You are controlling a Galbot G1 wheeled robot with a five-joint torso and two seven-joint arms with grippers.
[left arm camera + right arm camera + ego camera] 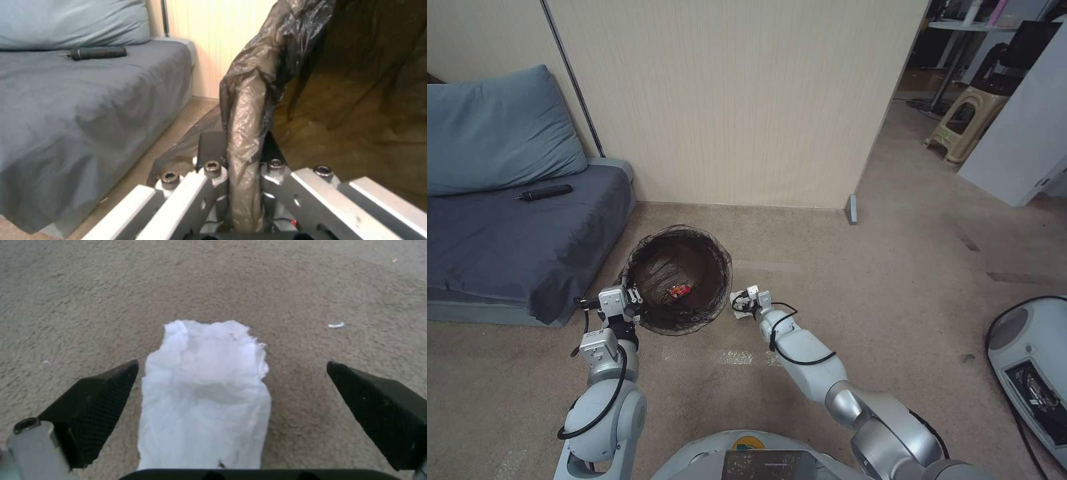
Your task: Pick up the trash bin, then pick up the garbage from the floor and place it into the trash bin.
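Right gripper (231, 413): fingers (95, 403) spread wide, dark textured pads set well apart, nothing pinched. White tissue (206, 390) is seen lying flat on the floor (89, 300) between the two pads, touched by neither, one end reaching past the fingertips. In the head view the right gripper (746, 301) is held low over the tissue (738, 313), just beside the trash bin (677, 277) on its right side; the right arm is stretched forward and down from the shoulder.

Left gripper (242, 166): fingers closed narrow on the bin's rim, the dark bag (249, 100) folded over the rim being clamped between them. In the head view the left gripper (630, 300) is placed at the near-left edge of the bin, the arm bent up at the elbow. The bin is held upright, mouth open toward the head camera; a small red packet (680, 291) is seen lying inside, at its bottom. A grey sofa (514, 240) is seen left of the bin.
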